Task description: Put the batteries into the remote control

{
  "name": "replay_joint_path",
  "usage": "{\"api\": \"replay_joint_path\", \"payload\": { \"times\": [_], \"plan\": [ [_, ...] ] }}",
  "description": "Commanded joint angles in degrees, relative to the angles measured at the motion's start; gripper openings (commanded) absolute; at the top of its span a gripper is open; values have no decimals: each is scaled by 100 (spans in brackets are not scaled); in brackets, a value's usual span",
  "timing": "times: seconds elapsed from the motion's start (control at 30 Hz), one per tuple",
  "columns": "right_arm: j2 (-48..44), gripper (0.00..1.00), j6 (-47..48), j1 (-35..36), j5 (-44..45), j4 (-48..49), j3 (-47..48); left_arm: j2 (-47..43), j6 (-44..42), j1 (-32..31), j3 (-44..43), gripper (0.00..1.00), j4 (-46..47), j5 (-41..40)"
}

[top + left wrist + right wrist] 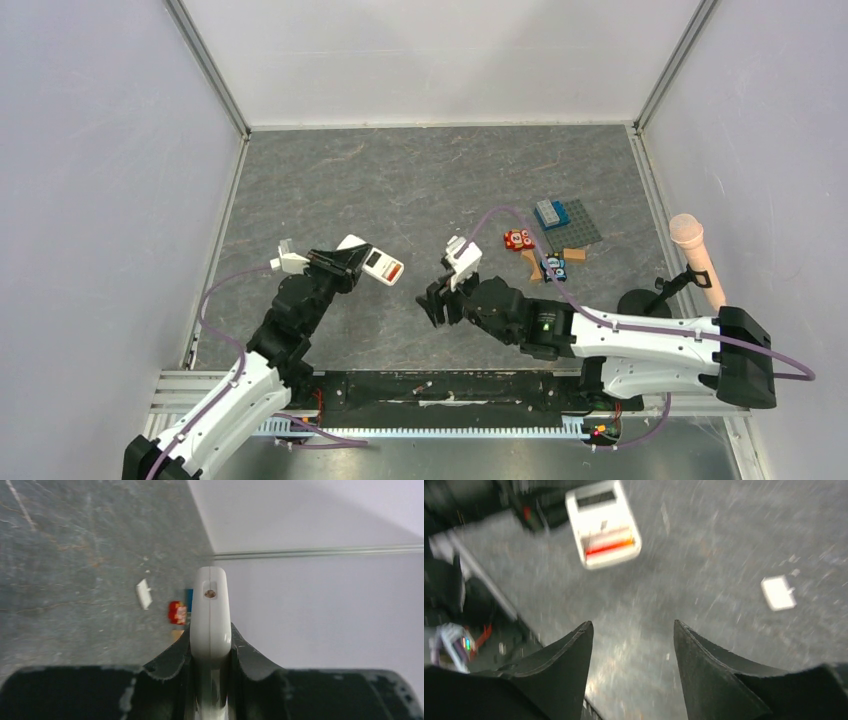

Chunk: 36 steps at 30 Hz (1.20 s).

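Battery [609, 546] inside remote control [599, 517] shows from right wrist, not left.

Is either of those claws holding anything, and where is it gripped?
The left gripper clamps the remote control around its middle; the right gripper is open and empty.

The table [400, 180] is dark grey, mottled with pale veins like stone. The remote control [604, 525] is white, with a blurred orange-red streak [609, 546] across its bay. A loose cover piece [778, 593] is plain white. The small block [517, 240] is red with white circles. A blue brick [550, 212] sits on a dark grey studded baseplate [585, 228]. The microphone [690, 240] is pale pink. Both arms are white and black with black jaws and purple cables [215, 300].
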<state>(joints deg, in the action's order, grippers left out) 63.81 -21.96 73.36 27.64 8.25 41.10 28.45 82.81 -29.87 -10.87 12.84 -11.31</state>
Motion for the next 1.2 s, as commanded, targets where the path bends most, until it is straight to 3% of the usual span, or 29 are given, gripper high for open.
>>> {"api": "replay_joint_path", "payload": {
  "times": [0.0,0.1,0.23,0.57,0.9,1.17],
  "plan": [
    [-30,63,-189,-6,-1520,-1649,-285,12,-1251,33,-606,2,-1080,142],
    [69,62,353,3,-2508,-1590,-667,5,-1560,34,-824,2,-1682,137],
    [615,61,793,147,-3116,-1599,-635,10,-1900,31,-1155,2,-2292,76],
    [1653,60,1591,1125,-2799,-1617,-190,254,-2969,37,-2260,2,-3848,79],
    [2461,58,2616,1365,-2506,-1666,360,212,-3151,51,-2643,2,-4283,289],
    [2806,40,3112,1365,-2736,-1710,617,538,-3526,55,-2911,2,-4496,629]
  ]
}}
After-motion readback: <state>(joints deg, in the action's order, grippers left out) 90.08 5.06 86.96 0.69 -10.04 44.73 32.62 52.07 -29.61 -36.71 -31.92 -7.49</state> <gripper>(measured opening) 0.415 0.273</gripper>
